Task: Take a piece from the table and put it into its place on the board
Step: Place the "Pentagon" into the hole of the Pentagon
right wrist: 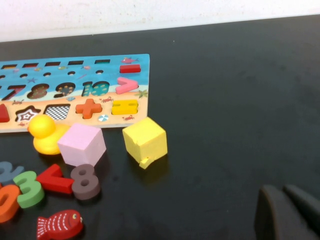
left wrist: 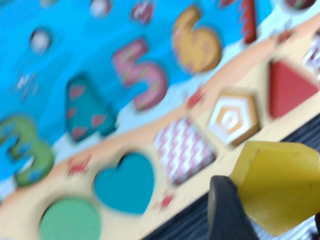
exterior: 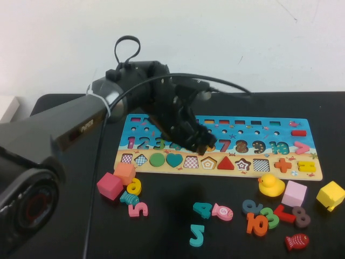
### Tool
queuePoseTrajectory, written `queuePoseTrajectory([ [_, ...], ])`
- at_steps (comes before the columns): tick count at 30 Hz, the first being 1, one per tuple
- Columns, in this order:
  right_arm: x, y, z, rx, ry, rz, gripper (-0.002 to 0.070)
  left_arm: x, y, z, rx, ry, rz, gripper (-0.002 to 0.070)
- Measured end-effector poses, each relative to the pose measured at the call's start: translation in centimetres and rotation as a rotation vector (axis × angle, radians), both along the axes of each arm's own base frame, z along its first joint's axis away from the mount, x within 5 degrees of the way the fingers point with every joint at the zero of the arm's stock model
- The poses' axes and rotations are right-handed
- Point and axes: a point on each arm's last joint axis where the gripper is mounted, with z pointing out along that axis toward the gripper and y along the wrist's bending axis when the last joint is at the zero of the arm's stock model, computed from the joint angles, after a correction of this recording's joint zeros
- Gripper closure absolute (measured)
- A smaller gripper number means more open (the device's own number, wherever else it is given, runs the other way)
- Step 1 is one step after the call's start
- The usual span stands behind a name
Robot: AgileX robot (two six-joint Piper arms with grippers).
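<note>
Your left gripper [exterior: 200, 144] hung over the board [exterior: 280, 130], above the number row near the 5 and 6, and it was clamped on the piece [left wrist: 278, 186], the flat yellow pentagon. In the left wrist view the piece sat against a dark finger [left wrist: 228, 210], held off the board and just beside the pentagon cut-out [left wrist: 232, 119]. That cut-out showed its orange-and-white pattern, between the checked square cut-out [left wrist: 184, 150] and the red triangle [left wrist: 291, 88]. The teal heart [left wrist: 125, 182] and green circle [left wrist: 69, 220] sat in the same shape row of the board, on the far side of the checked square from the pentagon cut-out.

Your right gripper [right wrist: 289, 214] stayed out of the high view; in its wrist view it was well above the bare tabletop [right wrist: 240, 90], well apart from the board, and its fingers lay pressed together with nothing between them.

Beside the board's near edge at that end sat the duck [right wrist: 44, 133], a pink cube [right wrist: 82, 144] touching it, and a yellow cube [right wrist: 145, 141] near the pink one.
</note>
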Motion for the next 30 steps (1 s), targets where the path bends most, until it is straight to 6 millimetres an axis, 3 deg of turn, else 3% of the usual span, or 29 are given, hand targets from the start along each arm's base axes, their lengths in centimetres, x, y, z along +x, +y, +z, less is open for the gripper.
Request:
queuePoseTrajectory([
  [5,0.0,0.0,0.0,0.000,0.000,0.000,0.0657,1.2,-1.1,-0.6,-0.057,0.007,-0.002,0.0350],
  [15,0.0,0.0,0.0,0.000,0.000,0.000,0.0657,3.3,-2.6,-6.0,-0.058,0.105,0.034,0.0350],
  [30,0.0,0.0,0.0,0.000,0.000,0.000,0.0657,2.4,-4.8,-6.1,0.062,0.042,0.018,0.0351],
])
